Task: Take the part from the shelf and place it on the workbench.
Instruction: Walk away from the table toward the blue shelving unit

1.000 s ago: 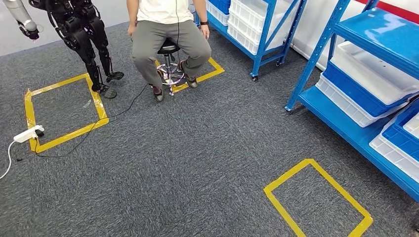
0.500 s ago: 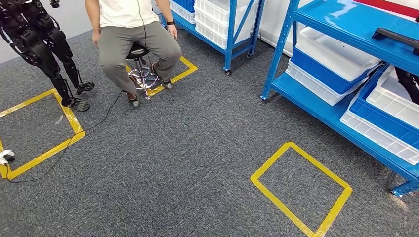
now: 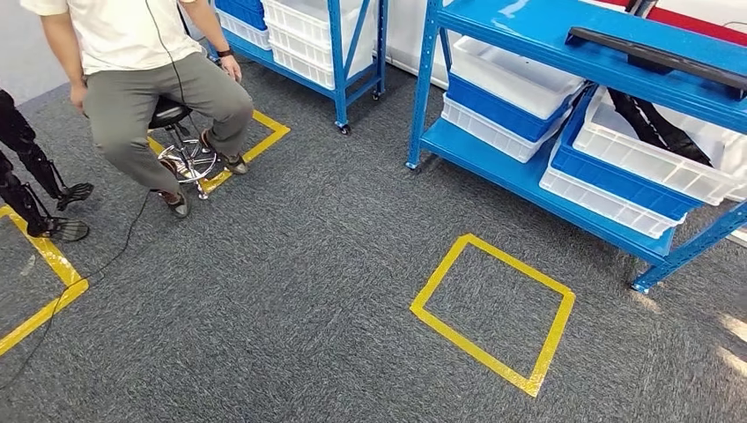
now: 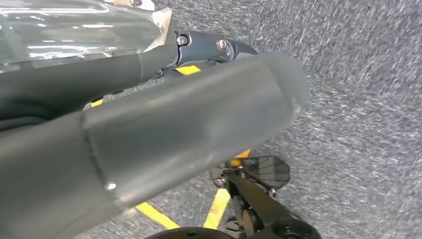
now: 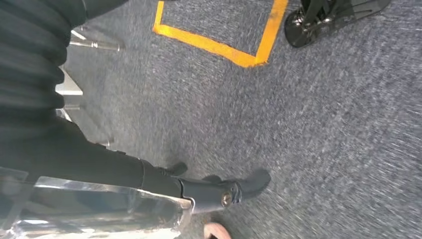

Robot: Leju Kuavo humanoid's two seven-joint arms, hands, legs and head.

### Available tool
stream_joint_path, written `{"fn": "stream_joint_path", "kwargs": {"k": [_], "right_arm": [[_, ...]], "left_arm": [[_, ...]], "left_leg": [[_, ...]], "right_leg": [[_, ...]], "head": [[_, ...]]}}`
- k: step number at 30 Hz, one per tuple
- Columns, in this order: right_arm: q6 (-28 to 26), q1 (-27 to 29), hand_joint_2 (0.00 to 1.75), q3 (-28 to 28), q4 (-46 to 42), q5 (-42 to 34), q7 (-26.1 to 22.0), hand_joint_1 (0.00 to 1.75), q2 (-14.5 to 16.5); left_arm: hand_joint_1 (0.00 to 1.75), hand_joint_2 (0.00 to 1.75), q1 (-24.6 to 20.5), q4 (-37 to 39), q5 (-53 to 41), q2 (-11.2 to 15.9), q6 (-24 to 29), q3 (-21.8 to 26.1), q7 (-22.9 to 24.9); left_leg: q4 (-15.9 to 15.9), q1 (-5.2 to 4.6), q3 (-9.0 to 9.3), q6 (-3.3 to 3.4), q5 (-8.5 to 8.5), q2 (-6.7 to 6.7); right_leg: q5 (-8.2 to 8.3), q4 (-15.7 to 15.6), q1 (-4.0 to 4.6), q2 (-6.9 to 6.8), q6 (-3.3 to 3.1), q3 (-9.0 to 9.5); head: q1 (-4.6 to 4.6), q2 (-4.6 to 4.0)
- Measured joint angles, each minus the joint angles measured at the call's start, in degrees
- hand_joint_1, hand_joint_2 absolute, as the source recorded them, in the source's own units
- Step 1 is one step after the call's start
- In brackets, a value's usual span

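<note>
Shelf [image 3: 528, 181], blue, fills upper right of head frame, carrying white and blue bins [image 3: 506, 84]; long black part [image 3: 656, 57] lies on its top board, more black parts [image 3: 656, 123] in a white bin just below. Yellow tape square [image 3: 493, 308] on grey carpet [image 3: 291, 291] at lower centre. Person [image 3: 145, 84] seated on stool [image 3: 181, 150], upper left. Left robot hand [image 4: 164, 134]: thick grey thumb close to camera, blurred, cannot tell whether fingers are apart. Right robot hand [image 5: 209, 191]: dark fingers stretched out above carpet, nothing between them.
</note>
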Motion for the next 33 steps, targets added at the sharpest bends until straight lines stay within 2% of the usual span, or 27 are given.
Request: {"fn": "stream_joint_path", "kwargs": {"k": [1,2,4,5,6,7,8,9,10,11,12,13,14,15,16,17,18,20,21,22,23,24,25,27,29,31,33], "right_arm": [[0.0,0.1,1.75,0.0,0.0,0.0,0.0,0.00,0.0],[0.0,0.2,1.75,0.0,0.0,0.0,0.0,0.00,-0.1],[0.0,0.1,1.75,0.0,0.0,0.0,0.0,0.00,-0.1],[0.0,0.1,1.75,0.0,0.0,0.0,0.0,0.00,0.0],[0.0,0.0,1.75,0.0,0.0,0.0,0.0,0.00,0.0],[0.0,0.0,1.75,0.0,0.0,0.0,0.0,0.00,0.0],[0.0,0.1,1.75,0.0,0.0,0.0,0.0,0.00,0.0],[0.0,0.2,1.75,0.0,0.0,0.0,0.0,0.00,-0.1],[0.0,0.2,1.75,0.0,0.0,0.0,0.0,0.00,-0.2],[0.0,0.2,1.75,0.0,0.0,-0.1,0.0,0.00,-0.2],[0.0,0.1,1.75,0.0,0.0,-0.1,0.0,0.00,-0.2],[0.0,0.0,1.75,0.0,0.0,-0.1,0.0,0.00,-0.1],[0.0,-0.1,1.75,0.0,0.1,-0.1,0.0,0.00,-0.1],[0.0,-0.1,1.75,0.0,0.1,-0.1,0.0,0.00,-0.1],[0.0,-0.1,1.75,0.0,0.1,-0.2,0.0,0.00,-0.1],[0.0,-0.1,1.75,0.0,0.1,-0.2,0.0,0.00,-0.1],[0.0,-0.1,1.75,0.0,0.1,-0.3,0.0,0.00,-0.1],[0.0,-0.1,1.75,0.0,0.1,-0.4,0.0,0.00,-0.1],[0.0,-0.1,1.75,0.0,0.1,-0.4,0.1,0.00,-0.1],[0.0,0.0,1.75,0.0,0.1,-0.4,0.1,0.00,-0.1],[0.0,0.0,1.75,0.0,0.1,-0.4,0.1,0.00,-0.1],[0.0,0.1,1.75,0.0,0.1,-0.4,0.1,0.00,-0.1],[0.0,0.2,1.75,0.0,0.1,-0.4,0.2,0.00,0.0],[0.0,0.1,1.75,0.0,0.1,-0.4,0.2,0.00,0.0],[0.0,0.0,1.75,0.0,0.1,-0.4,0.2,0.00,0.1],[0.0,0.2,1.75,0.0,0.1,-0.4,0.2,0.00,0.0],[0.0,0.4,1.75,0.0,0.1,-0.5,0.2,0.00,0.0]], "left_arm": [[0.00,0.00,0.0,0.0,0.0,-0.1,0.0,0.0,0.0],[0.00,0.00,-0.1,0.0,0.0,-0.1,0.0,0.0,0.0],[0.00,0.00,-0.1,0.0,0.0,-0.1,0.0,0.1,0.0],[0.00,0.00,0.0,0.0,0.0,0.0,0.0,0.1,-0.1],[0.00,0.00,0.1,0.0,0.0,0.0,0.0,0.2,-0.1],[0.00,0.00,0.1,0.0,0.0,0.0,0.0,0.2,-0.1],[0.00,0.00,0.1,0.0,0.0,0.0,0.0,0.3,-0.1],[0.00,0.00,0.1,0.0,0.0,0.0,0.0,0.3,-0.1],[0.00,0.00,0.1,0.0,0.0,0.0,0.0,0.3,-0.1],[0.00,0.00,0.1,0.0,0.0,0.0,0.0,0.4,-0.1],[0.00,0.00,0.1,0.0,0.0,0.0,0.0,0.4,-0.1],[0.00,0.00,0.1,0.0,0.0,0.0,0.0,0.4,0.0],[0.00,0.00,0.0,0.0,0.0,0.1,0.0,0.5,0.0],[0.00,0.00,-0.1,0.0,0.0,0.0,0.1,0.5,0.0],[0.00,0.00,-0.2,0.0,0.0,0.0,0.1,0.5,0.0],[0.00,0.00,-0.3,0.0,0.0,0.0,0.1,0.5,0.0],[0.00,0.00,-0.4,0.0,0.0,-0.1,0.1,0.5,0.0],[0.00,0.00,-0.3,0.0,-0.1,-0.1,0.1,0.5,0.1],[0.00,0.00,-0.1,0.0,-0.1,-0.1,0.1,0.5,0.2],[0.00,0.00,0.0,0.0,-0.1,0.0,0.1,0.5,0.2],[0.00,0.00,0.1,0.0,-0.1,0.0,0.1,0.5,0.3],[0.00,0.00,0.1,0.0,-0.1,0.0,0.1,0.5,0.3],[0.00,0.00,0.1,0.0,-0.1,-0.1,0.1,0.5,0.3],[0.00,0.00,0.1,0.0,-0.1,0.0,0.1,0.6,0.3],[0.00,0.00,0.1,0.0,-0.1,0.0,0.1,0.6,0.3],[0.00,0.00,0.0,0.0,-0.1,-0.1,0.1,0.6,0.3],[0.00,0.00,-0.2,0.0,-0.1,-0.2,0.1,0.6,0.1]], "left_leg": [[-0.3,-0.09,0.04,0.46,0.26,0.79],[-0.7,-0.12,0.14,0.97,0.49,1.55],[-1.3,-0.06,0.31,1.79,0.82,3.41],[-1.3,-0.15,0.31,1.98,0.81,4.37],[-1.3,-0.22,0.28,2.05,0.79,5.40],[-1.3,-0.26,0.26,2.06,0.76,6.32],[-1.3,-0.24,0.26,2.02,0.73,7.16],[-1.3,-0.16,0.29,1.92,0.67,7.89],[-1.2,-0.08,0.42,1.71,0.58,8.59],[-1.2,-0.15,0.60,1.38,0.42,9.23],[-1.1,-0.27,0.87,0.92,0.16,9.84],[-1.1,-0.45,1.23,0.43,-0.08,10.43],[-1.2,-0.59,1.60,-0.01,-0.30,10.97],[-1.3,-0.54,2.01,-0.39,-0.46,11.59],[-1.3,-0.34,2.31,-0.77,-0.64,11.74],[-0.9,-0.12,2.36,-1.10,-1.21,11.03],[0.5,0.06,1.90,-1.33,-2.42,9.64],[6.9,0.16,-0.87,-1.45,-6.39,6.18],[10.9,0.15,-2.77,-1.40,-8.27,5.24],[13.9,0.13,-4.34,-1.34,-9.21,4.85],[15.2,0.13,-5.17,-1.23,-8.97,4.68],[14.2,0.13,-5.00,-1.08,-7.56,4.56],[11.4,0.14,-3.94,-0.87,-5.36,4.20],[4.0,0.18,-1.12,-0.35,-1.36,1.76],[0.2,-0.02,0.22,0.01,-0.08,0.22],[-0.4,-0.33,0.37,0.53,0.03,1.34],[-1.1,-0.33,0.60,1.53,0.54,2.73]], "right_leg": [[0.08,0.1,-0.08,0.11,0.38,-0.40],[-0.26,0.8,-0.08,-0.74,0.56,-0.89],[-2.75,5.5,-0.04,-4.08,0.36,-3.27],[-4.53,9.3,-0.03,-5.57,0.21,-5.19],[-6.04,13.0,-0.14,-6.33,0.24,-7.04],[-6.82,15.5,-0.28,-6.65,0.50,-8.15],[-6.74,15.9,-0.48,-6.89,0.99,-8.21],[-5.84,14.0,-0.73,-7.22,1.62,-7.04],[-4.45,10.1,-1.01,-8.07,2.26,-4.78],[-3.12,6.0,-1.18,-9.68,2.63,-2.52],[-2.03,2.7,-1.14,-11.17,2.67,-0.61],[-1.40,0.7,-1.04,-12.24,2.34,0.47],[-1.18,0.3,-0.84,-12.63,1.80,0.62],[-1.06,0.3,-0.68,-12.00,1.27,0.61],[-0.98,0.3,-0.95,-11.19,0.72,0.62],[-0.86,0.2,-1.15,-10.51,0.28,0.73],[-0.69,0.1,-1.33,-9.81,-0.21,0.83],[-0.38,0.1,-1.22,-8.46,-1.01,0.76],[-0.31,0.1,-1.00,-7.69,-1.26,0.66],[-0.27,0.2,-0.80,-6.85,-1.37,0.62],[-0.27,0.2,-0.66,-5.97,-1.38,0.65],[-0.27,0.2,-0.58,-5.13,-1.38,0.75],[-0.27,0.2,-0.55,-4.31,-1.37,0.89],[-0.30,0.4,-0.39,-2.79,-1.25,0.91],[-0.22,0.4,-0.19,-1.48,-0.80,0.42],[-0.01,0.3,-0.16,-0.39,-0.02,-0.28],[-0.85,2.0,-0.13,-2.03,0.29,-1.38]], "head": [[-0.01,0.00],[0.05,0.00],[0.32,0.00],[0.43,0.00],[0.49,0.00],[0.48,0.00],[0.49,0.00],[0.51,0.00],[0.52,0.00],[0.58,0.00],[0.62,0.00],[0.47,0.00],[0.39,0.00],[0.23,0.00],[0.08,0.00],[0.05,0.00],[-0.02,0.00],[-0.11,0.00],[-0.10,0.00],[-0.10,0.00],[-0.10,0.00],[-0.10,0.00],[-0.11,0.00],[-0.10,0.00],[-0.07,0.00],[-0.06,0.00],[0.04,0.00]]}}
